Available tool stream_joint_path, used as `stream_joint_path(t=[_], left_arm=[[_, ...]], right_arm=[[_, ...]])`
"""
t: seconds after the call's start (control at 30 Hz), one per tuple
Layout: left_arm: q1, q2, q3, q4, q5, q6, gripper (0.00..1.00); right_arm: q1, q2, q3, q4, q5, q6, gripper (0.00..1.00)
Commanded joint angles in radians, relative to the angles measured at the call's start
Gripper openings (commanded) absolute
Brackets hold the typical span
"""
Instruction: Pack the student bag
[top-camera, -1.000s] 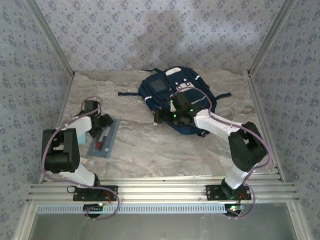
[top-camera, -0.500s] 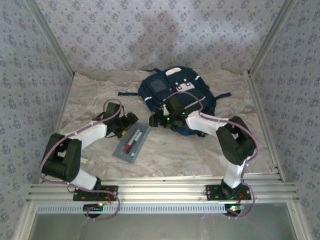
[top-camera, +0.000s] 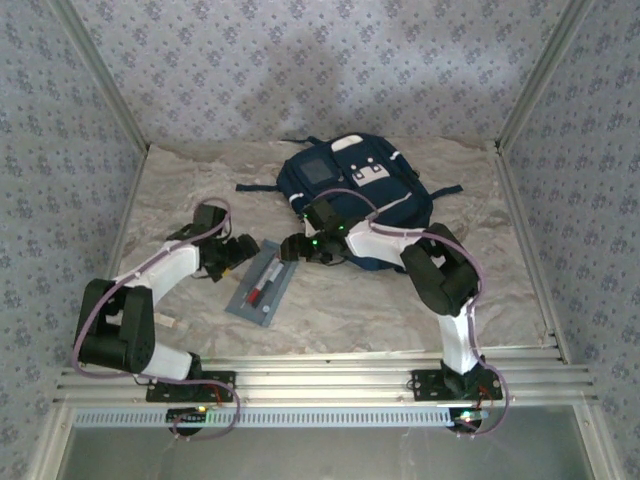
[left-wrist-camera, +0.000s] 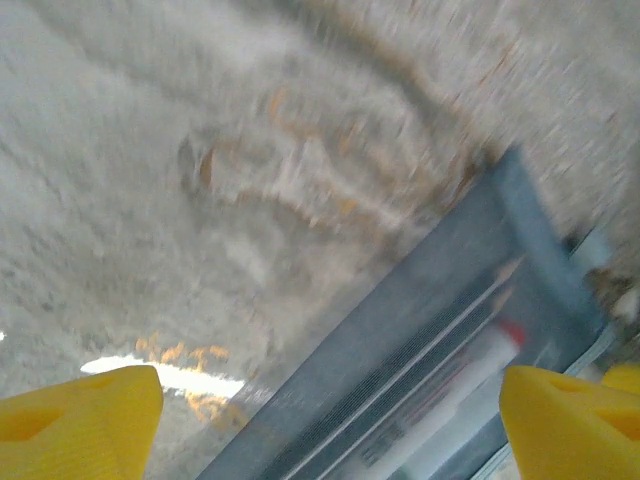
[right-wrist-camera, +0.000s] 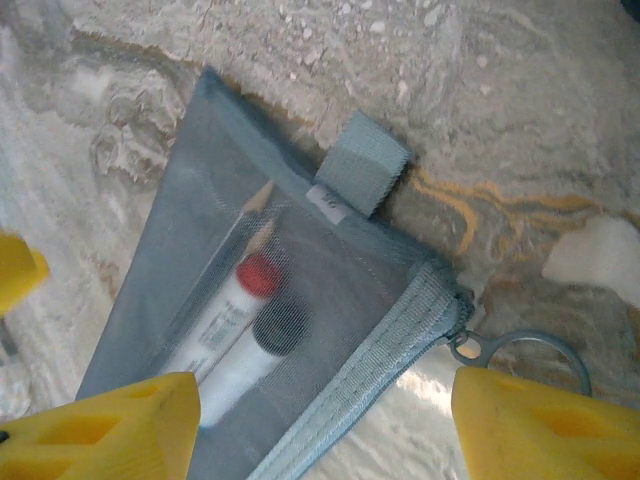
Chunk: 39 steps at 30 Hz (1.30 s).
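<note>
— Where is the student bag (top-camera: 385, 200)?
— Flat at the table's (top-camera: 180, 190) far edge, right of centre.
— The claws?
— The right gripper (right-wrist-camera: 320, 430) is spread wide over the zip end of the mesh pencil pouch (right-wrist-camera: 290, 330). The left gripper (left-wrist-camera: 330, 420) gapes over its left side.

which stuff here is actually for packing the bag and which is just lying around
For the job:
- backpack
- mesh pencil pouch, with pencils and markers inside, on the table in front of the backpack

Just lying about:
- small white lump beside the pouch's zip ring; I cannot tell what it is
</note>
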Motion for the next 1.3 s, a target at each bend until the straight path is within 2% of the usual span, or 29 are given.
stream_joint_path(t=[0.0,0.17,0.37,0.57,0.7,0.9,1.1,1.27], left_arm=[[-0.009,0.017,-0.034,0.008,0.07,0.029,0.85],[-0.028,0.023,-0.064,0.01,0.077,0.03,0.84],[-0.092,0.045,-0.117,0.114,0.167,-0.044,0.8],[-0.144,0.025,-0.127,0.168,0.186,-0.113,0.76],[-0.145,0.001,-0.118,0.186,0.2,-0.121,0.73],[-0.174,0.032,-0.129,0.314,0.269,-0.162,0.73],[-0.187,0.031,-0.114,0.282,0.223,-0.157,0.76],[-0.159,-0.002,-0.092,0.201,0.147,-0.128,0.84]], right_arm=[[0.016,0.042,0.071,-0.113,0.09,0.001,0.69],[0.028,0.084,0.104,-0.121,0.094,0.01,0.69],[0.051,0.153,0.168,-0.114,0.085,0.018,0.63],[0.046,0.183,0.189,-0.116,0.103,0.027,0.4],[0.045,0.198,0.206,-0.118,0.099,0.027,0.35],[0.045,0.227,0.223,-0.091,0.065,0.037,0.24],[0.029,0.208,0.197,-0.07,0.054,0.045,0.0],[-0.004,0.124,0.142,-0.048,0.032,0.023,0.0]])
